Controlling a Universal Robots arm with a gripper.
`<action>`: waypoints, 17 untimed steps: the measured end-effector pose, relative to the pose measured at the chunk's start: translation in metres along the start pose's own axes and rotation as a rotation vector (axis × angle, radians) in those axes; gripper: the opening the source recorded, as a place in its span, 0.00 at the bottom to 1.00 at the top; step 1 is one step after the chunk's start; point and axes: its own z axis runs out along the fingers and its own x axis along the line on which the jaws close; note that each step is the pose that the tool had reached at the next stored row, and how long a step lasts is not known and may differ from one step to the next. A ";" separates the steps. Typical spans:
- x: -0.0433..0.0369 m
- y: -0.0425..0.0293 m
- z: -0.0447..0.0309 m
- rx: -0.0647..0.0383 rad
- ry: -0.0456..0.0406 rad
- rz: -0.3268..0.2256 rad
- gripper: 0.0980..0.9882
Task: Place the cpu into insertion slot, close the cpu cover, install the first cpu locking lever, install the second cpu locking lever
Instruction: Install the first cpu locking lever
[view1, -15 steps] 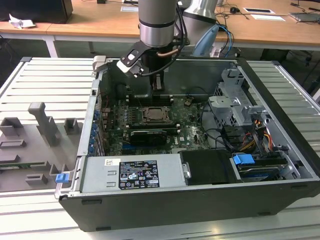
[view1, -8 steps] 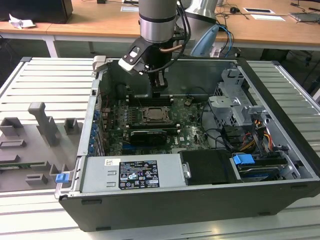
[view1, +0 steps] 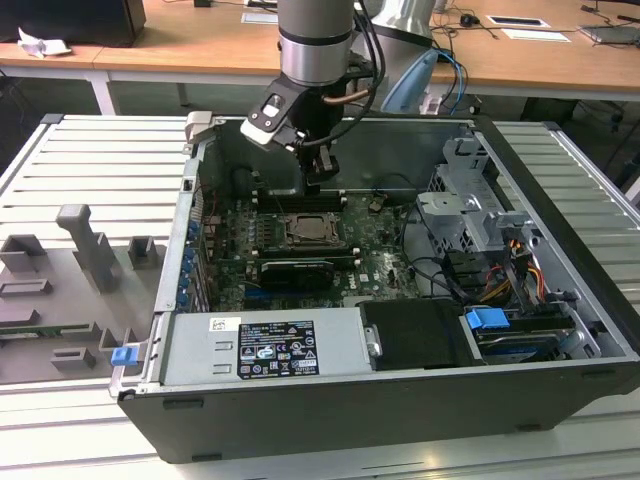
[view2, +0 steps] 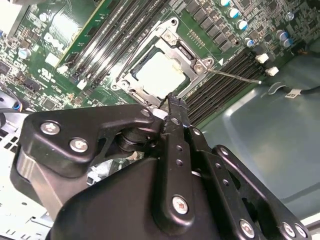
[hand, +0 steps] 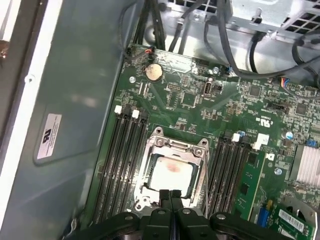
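The cpu (hand: 170, 174) (view2: 159, 75), a pale square chip, lies in the insertion slot (view1: 317, 232) on the green board. The silver cpu cover (hand: 176, 148) (view2: 175, 46) lies flat around it, its window showing the chip. A thin metal locking lever (view2: 235, 76) sticks out along one side of the socket over the memory slots. My gripper (view1: 318, 182) hangs just above the socket's edge, on the far side in the exterior view. In both wrist views its black fingertips (hand: 171, 196) (view2: 173, 101) are pressed together, shut, with nothing between them.
Black memory slots (hand: 122, 160) flank the socket on both sides. The grey case wall (hand: 70, 125) rises close beside them. A long black card (view1: 298, 270) lies nearer the power supply (view1: 265, 345). Drive cages and cables (view1: 470, 215) fill the exterior view's right.
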 end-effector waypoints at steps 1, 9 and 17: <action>0.0000 0.0000 0.0000 0.000 0.0003 -0.006 0.01; 0.0000 0.0000 0.0000 0.002 0.0036 -0.075 0.01; 0.0000 0.0000 0.0000 0.006 0.0091 -0.189 0.01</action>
